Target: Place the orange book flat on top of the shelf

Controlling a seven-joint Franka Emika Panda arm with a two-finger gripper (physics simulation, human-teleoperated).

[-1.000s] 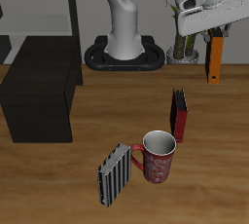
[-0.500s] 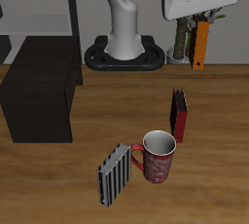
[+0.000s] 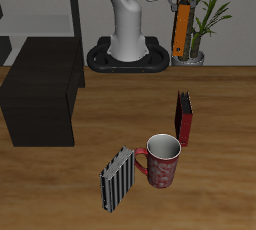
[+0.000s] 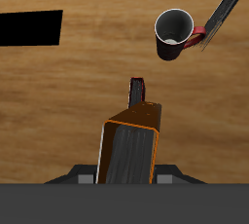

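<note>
The orange book (image 3: 183, 27) hangs upright high above the table, held by its upper end in my gripper (image 3: 184, 4), which is shut on it. In the wrist view the orange book (image 4: 129, 150) juts out from between my fingers, edge-on, over bare wood. The shelf (image 3: 40, 92), a low black box with a flat top, stands at the table's side, well away from the book and much lower. It is out of sight in the wrist view.
A dark red-and-black book (image 3: 184, 119) stands upright below the gripper. A red mug (image 3: 163, 159) and a striped book (image 3: 118, 180) leaning beside it sit near the front edge. A potted plant (image 3: 200, 19) and the robot base (image 3: 130, 54) stand at the back.
The gripper has carried the orange book higher and sideways toward the shelf's side of the table, from beside the plant to in front of it. Nothing on the table moved.
</note>
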